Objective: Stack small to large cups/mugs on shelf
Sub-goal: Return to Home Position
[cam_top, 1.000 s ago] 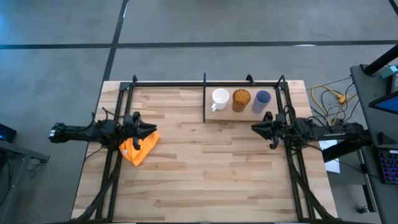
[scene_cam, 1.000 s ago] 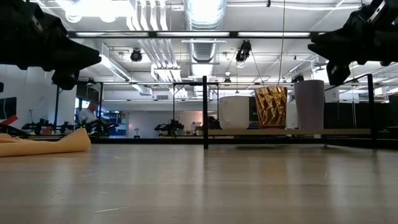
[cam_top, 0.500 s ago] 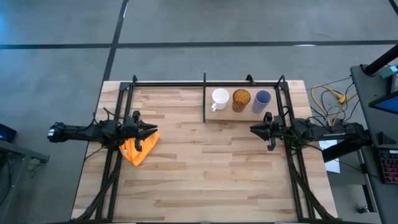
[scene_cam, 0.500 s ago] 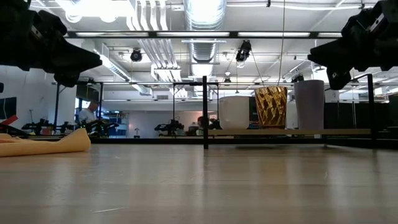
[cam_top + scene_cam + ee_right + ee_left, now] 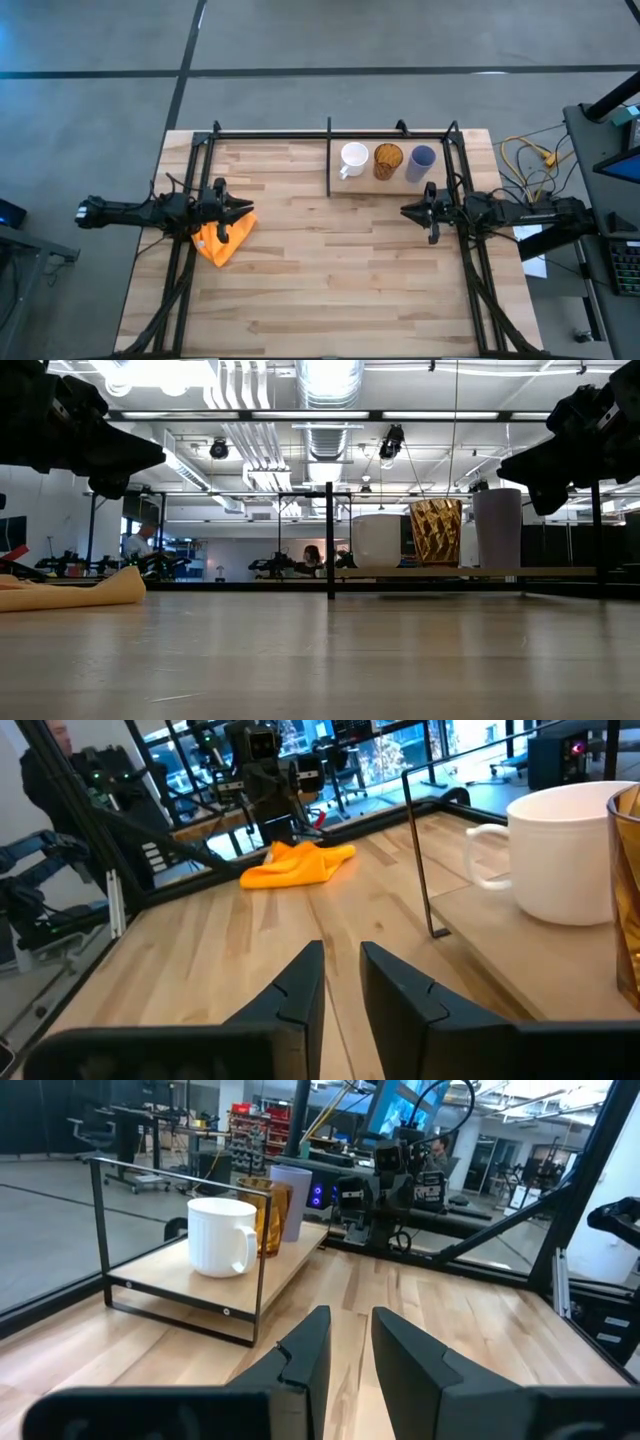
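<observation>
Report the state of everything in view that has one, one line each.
white mug: upright on the shelf, at the row's end nearest the table's middle.
brown cup: upright, middle of the row.
purple cup: upright, at the end nearest the right arm.
orange cloth: crumpled, partly under the left gripper.
left gripper: open by a narrow gap, empty.
right gripper: open by a narrow gap, empty, clear of the cups.

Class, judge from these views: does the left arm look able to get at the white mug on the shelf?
Probably yes. The white mug is the cup nearest the left arm, with bare tabletop between; only the black end rod of the shelf stands in that path.
</observation>
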